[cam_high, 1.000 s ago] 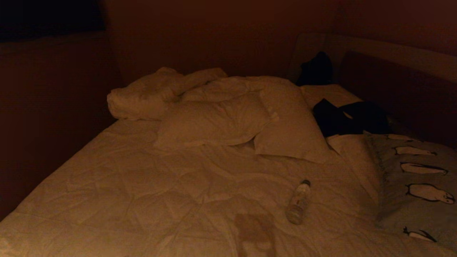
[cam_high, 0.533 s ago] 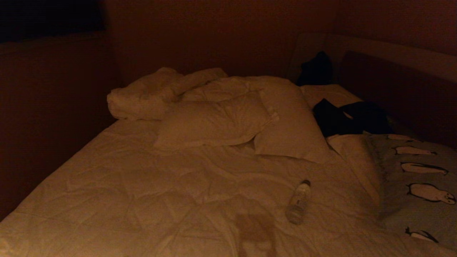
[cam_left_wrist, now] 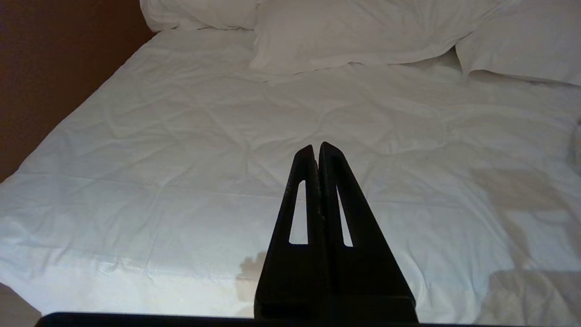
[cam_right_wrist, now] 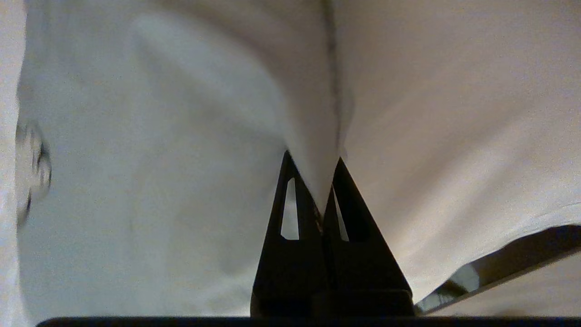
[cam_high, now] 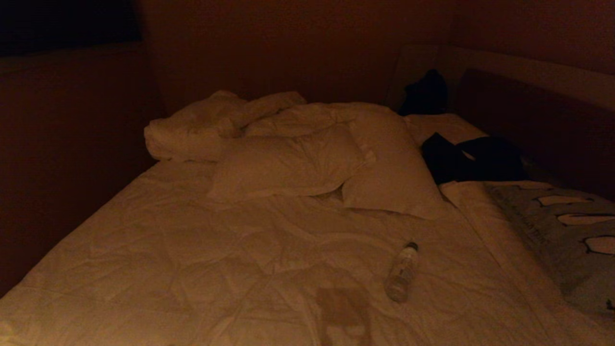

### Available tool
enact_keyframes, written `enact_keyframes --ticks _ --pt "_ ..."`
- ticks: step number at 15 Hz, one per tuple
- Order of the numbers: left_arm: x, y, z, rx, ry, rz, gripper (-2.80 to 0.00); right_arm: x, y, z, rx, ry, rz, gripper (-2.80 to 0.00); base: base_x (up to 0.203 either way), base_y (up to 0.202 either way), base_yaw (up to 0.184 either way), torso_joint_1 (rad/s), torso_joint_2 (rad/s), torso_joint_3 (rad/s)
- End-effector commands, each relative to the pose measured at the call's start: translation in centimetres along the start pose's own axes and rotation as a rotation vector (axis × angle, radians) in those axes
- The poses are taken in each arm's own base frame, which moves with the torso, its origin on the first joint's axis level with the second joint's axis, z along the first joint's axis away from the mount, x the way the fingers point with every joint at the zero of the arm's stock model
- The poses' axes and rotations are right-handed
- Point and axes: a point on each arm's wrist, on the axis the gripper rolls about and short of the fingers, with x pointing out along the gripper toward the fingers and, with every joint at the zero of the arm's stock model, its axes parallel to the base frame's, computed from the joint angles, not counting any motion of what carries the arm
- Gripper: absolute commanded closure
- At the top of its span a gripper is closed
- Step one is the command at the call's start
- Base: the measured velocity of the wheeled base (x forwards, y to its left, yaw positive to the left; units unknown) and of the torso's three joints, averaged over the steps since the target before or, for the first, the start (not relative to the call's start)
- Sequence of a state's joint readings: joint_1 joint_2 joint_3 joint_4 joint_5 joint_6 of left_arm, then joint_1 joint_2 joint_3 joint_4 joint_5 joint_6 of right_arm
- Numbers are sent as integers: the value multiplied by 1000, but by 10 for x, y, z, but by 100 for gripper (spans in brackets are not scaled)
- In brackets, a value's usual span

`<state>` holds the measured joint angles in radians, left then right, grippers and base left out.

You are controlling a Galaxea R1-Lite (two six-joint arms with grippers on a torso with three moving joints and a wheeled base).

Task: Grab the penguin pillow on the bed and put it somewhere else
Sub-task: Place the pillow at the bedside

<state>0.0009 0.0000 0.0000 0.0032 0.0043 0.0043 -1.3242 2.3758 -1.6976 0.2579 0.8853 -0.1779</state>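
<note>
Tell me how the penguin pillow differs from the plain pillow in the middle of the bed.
The penguin pillow is grey-blue with printed penguins; the plain pillow is cream-white and unprinted. The penguin pillow lies at the right edge, partly out of view; the plain pillow shows whole. The right gripper pinches the penguin pillow's fabric; nothing grips the plain one. Both are on the bed.

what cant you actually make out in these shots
- Penguin pillow: the head view's right edge cuts it off, so its full length is hidden.
- Right gripper: absent from the head view; its wrist view shows it shut on a pinched fold of the pillow's fabric, but not where on the pillow.
- Lettering along the pillow's edge: too small and dim to read.
- Dark items by the headboard: too dark to identify.
- Bottle: label unreadable.
</note>
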Motion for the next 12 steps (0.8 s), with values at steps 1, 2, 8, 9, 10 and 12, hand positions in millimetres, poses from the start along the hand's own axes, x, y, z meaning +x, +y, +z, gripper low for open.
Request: enact_keyframes --ticks 1,2,8,9,10,12 --pt "0 0 0 0 -1 0 0 2 -8 12 229 -29 -133 0 0 0 0 0 0 0" --pt "0 0 0 0 -1 0 0 2 -11 18 253 -48 -174 0 0 0 0 0 0 0" --pt "0 0 0 0 -1 1 0 7 -28 28 304 -111 -361 0 0 0 0 0 0 0" --pt "0 0 0 0 0 0 0 6 -28 28 304 -111 -364 0 0 0 0 0 0 0" --pt "0 0 0 0 -1 -1 0 6 -28 28 306 -110 -366 0 0 0 0 0 0 0" --pt "0 0 0 0 -1 1 0 8 -30 26 311 -103 -369 0 0 0 0 0 0 0"
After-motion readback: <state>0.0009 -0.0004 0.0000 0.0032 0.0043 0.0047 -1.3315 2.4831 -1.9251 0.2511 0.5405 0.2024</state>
